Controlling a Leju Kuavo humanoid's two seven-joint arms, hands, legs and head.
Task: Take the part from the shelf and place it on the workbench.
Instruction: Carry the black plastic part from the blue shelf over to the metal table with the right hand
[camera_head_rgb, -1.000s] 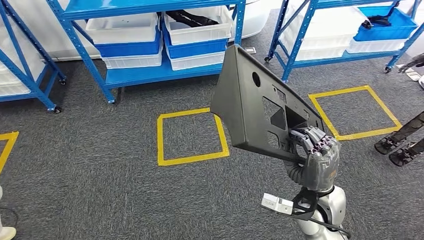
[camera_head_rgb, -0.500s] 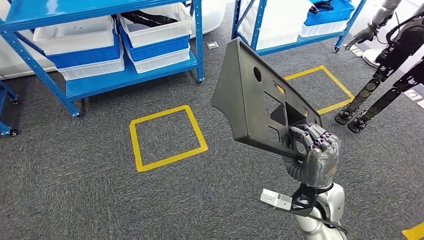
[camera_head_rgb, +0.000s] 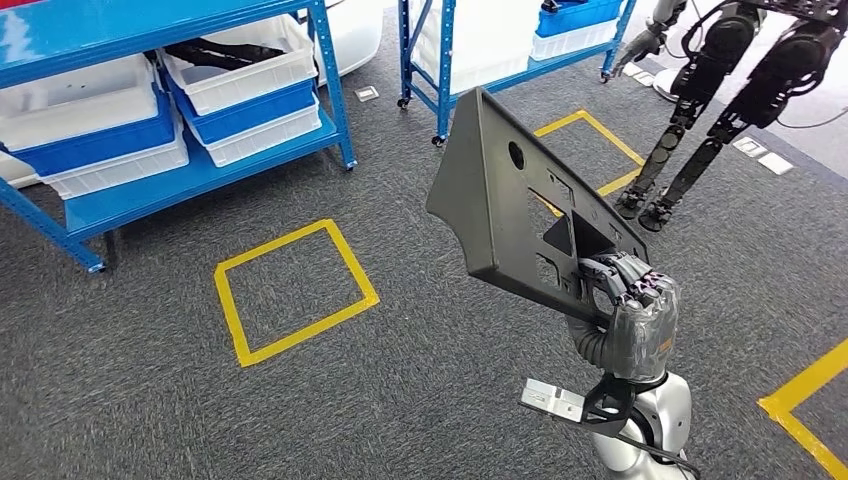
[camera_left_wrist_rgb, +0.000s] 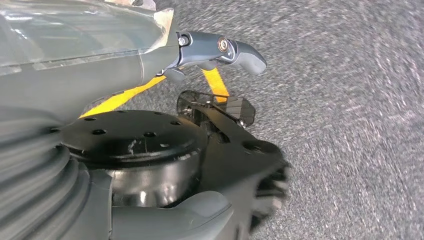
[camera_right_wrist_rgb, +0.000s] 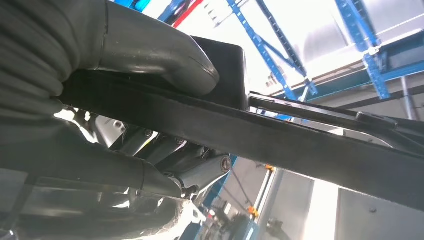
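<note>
The right hand grips the dark grey part by its lower edge, holding it upright above the carpet floor, well apart from the blue shelf. The left hand hangs over the floor holding nothing, one finger extended; how far the rest are spread I cannot tell.

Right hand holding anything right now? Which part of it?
Yes: the right hand grips the dark grey plastic panel at its lower edge, fingers hooked through a cutout there, panel held upright over the carpet.
</note>
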